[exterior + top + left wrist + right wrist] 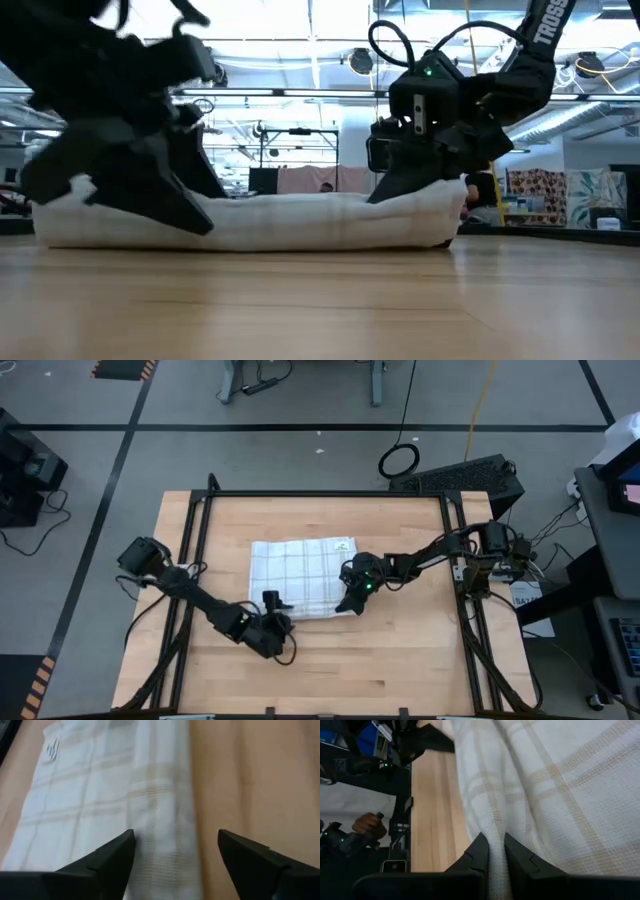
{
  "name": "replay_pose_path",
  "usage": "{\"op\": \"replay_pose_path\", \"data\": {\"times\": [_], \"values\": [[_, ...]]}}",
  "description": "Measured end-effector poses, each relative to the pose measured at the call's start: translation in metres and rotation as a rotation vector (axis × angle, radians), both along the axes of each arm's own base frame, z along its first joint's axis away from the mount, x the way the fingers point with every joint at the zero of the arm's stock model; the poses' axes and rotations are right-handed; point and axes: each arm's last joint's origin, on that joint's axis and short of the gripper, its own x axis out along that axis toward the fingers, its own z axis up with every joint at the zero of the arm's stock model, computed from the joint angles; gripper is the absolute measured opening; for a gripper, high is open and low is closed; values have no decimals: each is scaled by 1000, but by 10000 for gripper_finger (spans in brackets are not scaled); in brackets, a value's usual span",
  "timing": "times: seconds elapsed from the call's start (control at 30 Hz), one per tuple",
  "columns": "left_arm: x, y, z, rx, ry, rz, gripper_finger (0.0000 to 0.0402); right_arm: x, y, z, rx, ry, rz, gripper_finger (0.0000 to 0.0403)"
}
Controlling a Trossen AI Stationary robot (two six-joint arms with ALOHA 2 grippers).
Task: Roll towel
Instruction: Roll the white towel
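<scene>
Meanwhile towel (300,575) on wooden table (400,650); left jaws wide apart, right jaws pinching towel

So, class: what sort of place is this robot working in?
Probably a robotics lab or workshop: a wooden workbench in a black metal frame, taped lines on the grey floor, loose cables, and open ceiling lights behind.
</scene>
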Motion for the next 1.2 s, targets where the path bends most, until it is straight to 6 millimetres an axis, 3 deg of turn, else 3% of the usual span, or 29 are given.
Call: {"op": "replay_pose_path", "data": {"times": [0.13,0.27,0.43,0.53,0.7,0.93,1.2], "values": [[6,16,-3,-89,38,68,234,-1,0,3,-24,-26,22,31],[12,27,-4,-170,68,76,136,-6,-1,14,-125,-63,30,61],[16,37,-4,-215,91,90,28,-13,0,52,-324,-189,67,122],[19,43,-4,-270,100,91,26,-23,13,66,-488,-211,114,158],[23,54,2,-385,117,89,49,-30,51,82,-778,-327,235,200],[26,74,21,-631,125,-8,46,-35,91,69,-1062,-326,289,206],[28,103,20,-768,182,10,45,-27,96,44,-1111,-270,290,208]]}}
